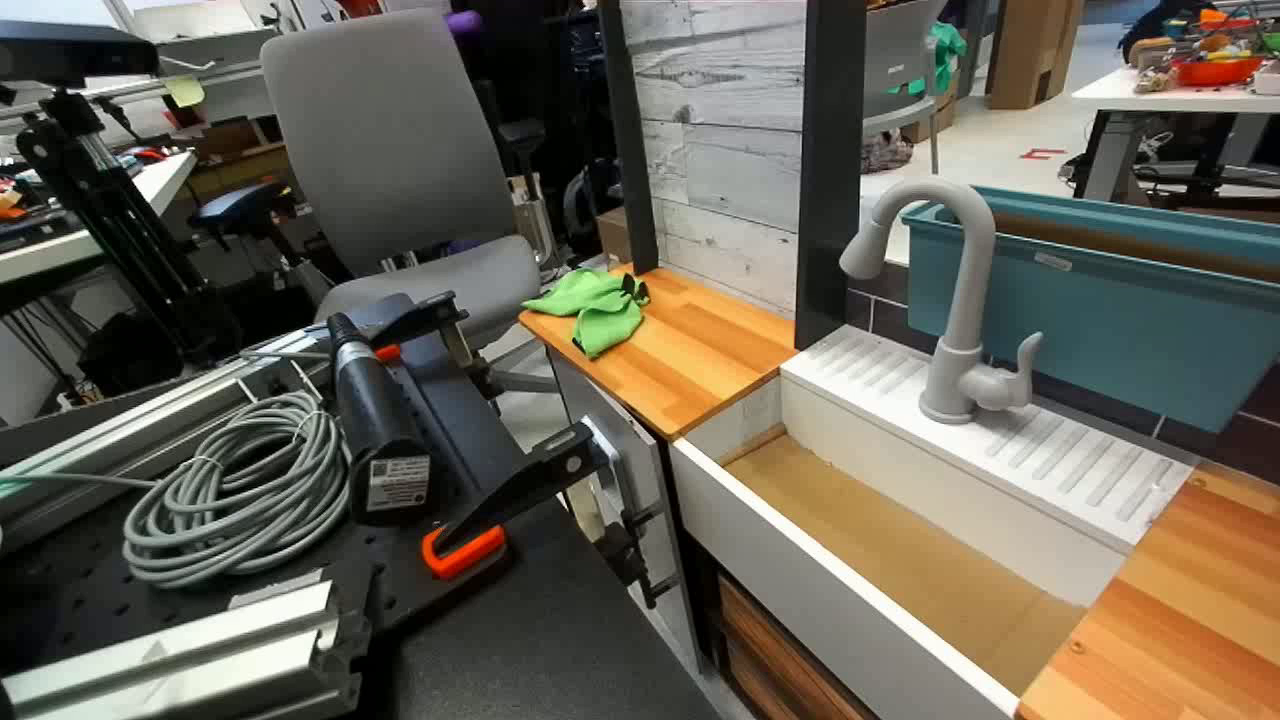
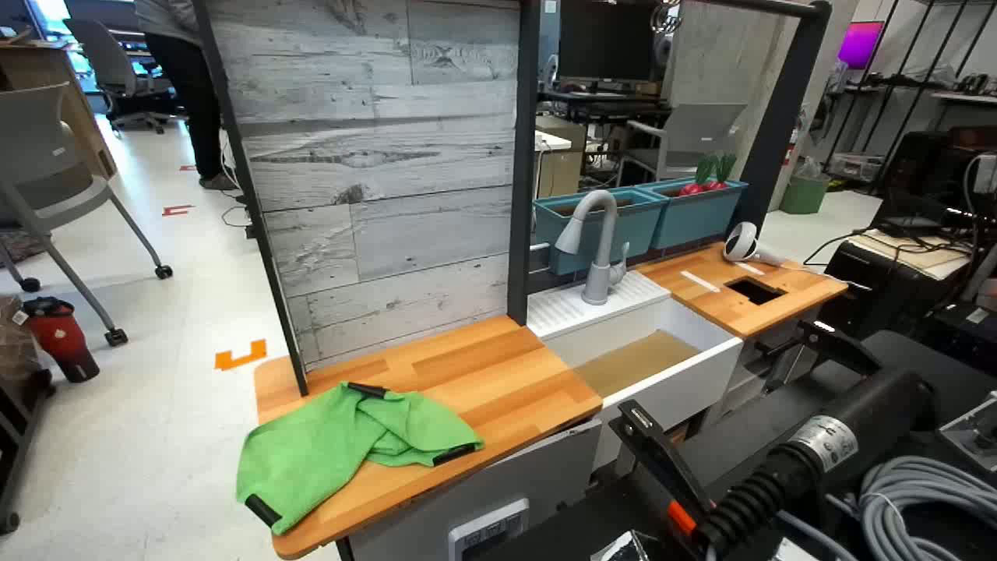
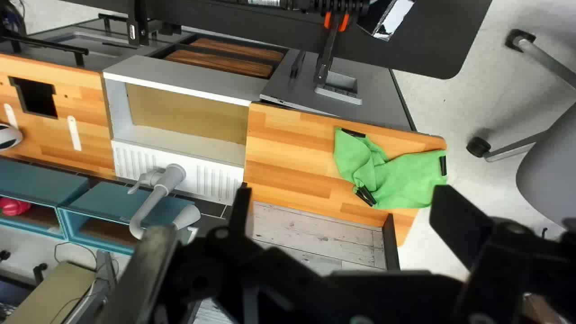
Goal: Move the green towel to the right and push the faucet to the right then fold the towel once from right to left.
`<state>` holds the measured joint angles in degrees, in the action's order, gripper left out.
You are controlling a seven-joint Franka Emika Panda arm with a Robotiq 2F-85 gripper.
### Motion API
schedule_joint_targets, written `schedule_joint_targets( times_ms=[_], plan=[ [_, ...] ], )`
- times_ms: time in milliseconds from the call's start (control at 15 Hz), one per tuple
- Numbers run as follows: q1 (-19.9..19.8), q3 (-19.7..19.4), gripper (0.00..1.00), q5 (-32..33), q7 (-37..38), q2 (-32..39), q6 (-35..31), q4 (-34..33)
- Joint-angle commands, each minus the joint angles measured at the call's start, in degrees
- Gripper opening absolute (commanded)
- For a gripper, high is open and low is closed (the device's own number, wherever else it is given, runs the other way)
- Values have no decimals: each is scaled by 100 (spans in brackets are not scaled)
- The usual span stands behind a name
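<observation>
Green towel (image 3: 407, 177), rumpled on the counter (image 3: 288, 150).
We see the jaws spread apart, empty; in the wrist view, towel lies beyond them, long axis roughly along their gap.

There was one gripper (image 3: 343, 194), and it had two fingers (image 3: 456, 225). There was one green towel (image 2: 311, 444), carrying at least three black patches (image 2: 262, 510). There was one sink (image 1: 790, 600), one faucet (image 1: 968, 300) and one handle (image 1: 1010, 385) on the faucet. Wooden counters (image 2: 498, 366) numbered two, blue planters (image 2: 697, 222) two, radishes (image 2: 692, 189) two and white strips (image 2: 699, 281) two. Clamps (image 1: 540, 465) came to two. There was one coil of cable (image 1: 325, 460), one red bottle (image 2: 66, 347) and one person (image 2: 183, 86).
</observation>
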<state>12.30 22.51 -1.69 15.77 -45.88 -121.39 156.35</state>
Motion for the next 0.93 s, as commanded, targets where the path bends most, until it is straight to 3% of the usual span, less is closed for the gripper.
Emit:
schedule_joint_targets(
  times_ms=[0, 200, 333, 667, 867],
  plan=[
    [72, -68, 100, 66, 51, 23, 11, -11],
    [72, -68, 100, 66, 51, 23, 11, -11],
    [-21, 122, 100, 122, 288, 214, -503, 86],
    [-266, 497, 100, 294, 591, 1473, -2502, 99],
    [-766, 665, 100, 411, 589, 2563, -3429, -196]
  ],
)
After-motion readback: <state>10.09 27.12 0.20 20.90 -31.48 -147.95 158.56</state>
